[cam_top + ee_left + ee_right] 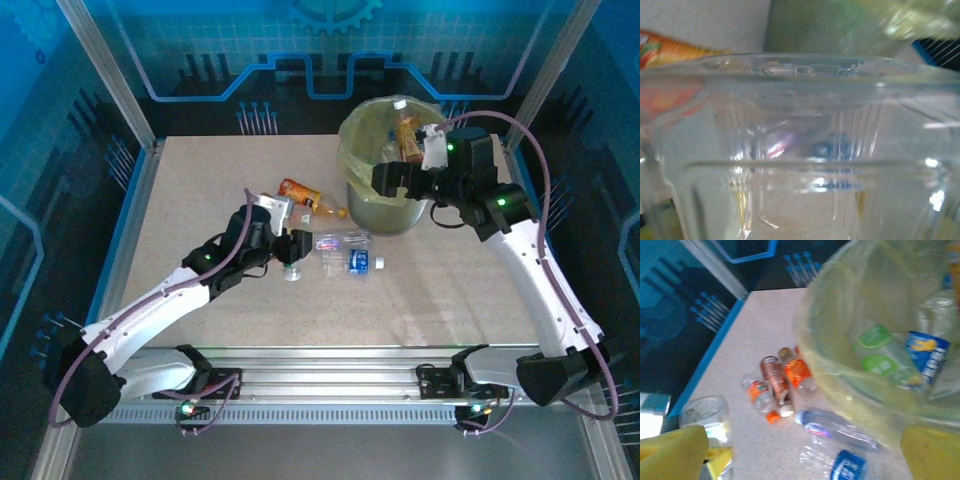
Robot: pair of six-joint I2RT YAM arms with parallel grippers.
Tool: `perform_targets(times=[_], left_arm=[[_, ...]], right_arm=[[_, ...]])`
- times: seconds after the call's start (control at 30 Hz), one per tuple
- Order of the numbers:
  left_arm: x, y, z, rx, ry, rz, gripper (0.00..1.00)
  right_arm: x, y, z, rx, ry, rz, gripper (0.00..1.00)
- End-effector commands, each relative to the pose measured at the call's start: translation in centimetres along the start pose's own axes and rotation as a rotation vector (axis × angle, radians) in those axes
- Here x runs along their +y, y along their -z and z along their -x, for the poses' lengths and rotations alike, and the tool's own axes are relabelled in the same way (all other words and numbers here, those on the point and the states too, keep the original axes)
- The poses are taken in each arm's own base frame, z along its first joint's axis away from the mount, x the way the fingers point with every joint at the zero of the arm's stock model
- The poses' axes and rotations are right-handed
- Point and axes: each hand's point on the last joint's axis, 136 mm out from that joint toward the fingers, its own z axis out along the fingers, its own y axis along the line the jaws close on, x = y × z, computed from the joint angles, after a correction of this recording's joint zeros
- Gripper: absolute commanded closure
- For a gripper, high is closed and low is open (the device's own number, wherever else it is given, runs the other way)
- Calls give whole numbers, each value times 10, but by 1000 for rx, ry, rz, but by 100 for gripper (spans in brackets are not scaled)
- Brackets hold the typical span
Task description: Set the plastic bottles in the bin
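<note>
Left fingers (pixel 296 247) seem closed on a clear bottle (pixel 800 150), due next for the bin (pixel 385 212); right fingers (pixel 675 452) gape empty.

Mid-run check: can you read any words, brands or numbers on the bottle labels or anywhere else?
No text can be read anywhere.
Blue-labelled bottle in the bin: yellow mark, blurred.
Green-labelled bottle beside it: blurred.
Orange-labelled bottle on the table: pale marks, blurred.
Clear bottle with a blue label, top view: too small.
</note>
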Motion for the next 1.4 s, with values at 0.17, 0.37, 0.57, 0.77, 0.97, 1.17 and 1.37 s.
perform_targets(times=[0.17, 0.37, 0.57, 0.77, 0.97, 1.17, 1.37], left_arm=[[-53, -2, 55, -205, -26, -258, 47], [-63, -1, 66, -258, -54, -309, 47], [-68, 2, 68, -280, -87, -336, 47], [-76, 4, 67, -275, -104, -382, 47], [-85, 10, 64, -272, -124, -436, 47], [-88, 12, 63, -279, -135, -457, 46], [-86, 15, 65, -294, -137, -447, 30]], right_arm=[[66, -22, -13, 51, 65, 264, 3], [88, -40, -26, 119, 104, 306, 7], [110, -50, -37, 155, 154, 347, 10], [120, -57, -41, 161, 178, 357, 10], [117, -68, -44, 170, 177, 329, 15], [114, -75, -43, 167, 158, 312, 31], [107, -69, -38, 131, 161, 267, 57]])
